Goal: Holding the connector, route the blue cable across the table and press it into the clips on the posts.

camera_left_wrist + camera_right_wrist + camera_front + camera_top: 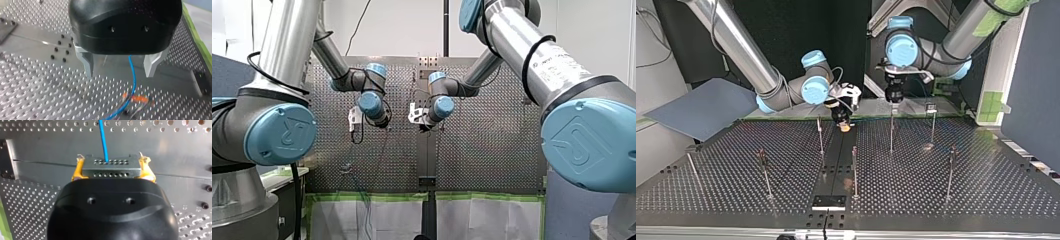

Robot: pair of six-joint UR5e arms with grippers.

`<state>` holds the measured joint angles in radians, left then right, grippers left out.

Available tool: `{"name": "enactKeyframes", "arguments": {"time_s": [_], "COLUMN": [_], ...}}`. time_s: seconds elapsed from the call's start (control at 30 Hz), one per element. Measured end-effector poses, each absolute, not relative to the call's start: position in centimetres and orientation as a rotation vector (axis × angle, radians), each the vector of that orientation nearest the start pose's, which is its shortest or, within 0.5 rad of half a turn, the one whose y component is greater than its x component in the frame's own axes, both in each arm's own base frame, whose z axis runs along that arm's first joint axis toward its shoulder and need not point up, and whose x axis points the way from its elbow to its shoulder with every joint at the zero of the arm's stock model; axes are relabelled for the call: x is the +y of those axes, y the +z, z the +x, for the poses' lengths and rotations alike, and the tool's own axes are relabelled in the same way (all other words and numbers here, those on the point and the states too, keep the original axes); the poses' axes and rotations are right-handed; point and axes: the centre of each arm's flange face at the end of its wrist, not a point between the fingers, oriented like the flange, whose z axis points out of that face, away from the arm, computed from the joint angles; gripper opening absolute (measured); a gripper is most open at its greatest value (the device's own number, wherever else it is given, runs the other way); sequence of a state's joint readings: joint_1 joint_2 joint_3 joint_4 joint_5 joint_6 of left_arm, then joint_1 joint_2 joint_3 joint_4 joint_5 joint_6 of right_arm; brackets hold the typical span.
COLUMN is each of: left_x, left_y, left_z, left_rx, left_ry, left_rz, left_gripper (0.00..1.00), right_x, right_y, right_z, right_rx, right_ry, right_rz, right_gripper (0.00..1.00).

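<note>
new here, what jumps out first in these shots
The blue cable stands out most: it leaves a grey connector clamped between the yellow pads of my right gripper. In the left wrist view it runs between the open metal fingers of my left gripper. Thin posts stand across the perforated table.

Front and top views face each other across the table (986, 190).

Tilted grey panel (701, 107), green tape (992, 102)
</note>
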<state>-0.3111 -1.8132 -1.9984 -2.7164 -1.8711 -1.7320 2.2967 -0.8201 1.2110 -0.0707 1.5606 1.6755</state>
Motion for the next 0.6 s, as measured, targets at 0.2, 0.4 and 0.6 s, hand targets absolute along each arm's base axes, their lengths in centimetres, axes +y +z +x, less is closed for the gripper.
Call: {"name": "enactKeyframes", "arguments": {"time_s": [0.2, 0.4, 0.6], "left_x": [-26.4, -27.3, -27.7], "left_y": [20.2, 19.5, 18.2], "left_z": [42.9, 44.5, 45.4], "left_rx": [1.786, 1.781, 1.798], "left_ry": [-0.112, -0.128, -0.136], "left_rz": [-0.070, -0.074, -0.081], "left_gripper": [1.00, 1.00, 1.00], "right_x": [-44.7, -44.7, -44.7], "right_y": [19.8, 19.8, 19.8], "right_z": [57.5, 57.5, 57.5], "right_rx": [1.341, 1.342, 1.341], "right_ry": [-1.992, -1.992, -1.994], "right_rz": [-2.630, -2.630, -2.629], "right_gripper": [0.00, 0.00, 0.00]}}
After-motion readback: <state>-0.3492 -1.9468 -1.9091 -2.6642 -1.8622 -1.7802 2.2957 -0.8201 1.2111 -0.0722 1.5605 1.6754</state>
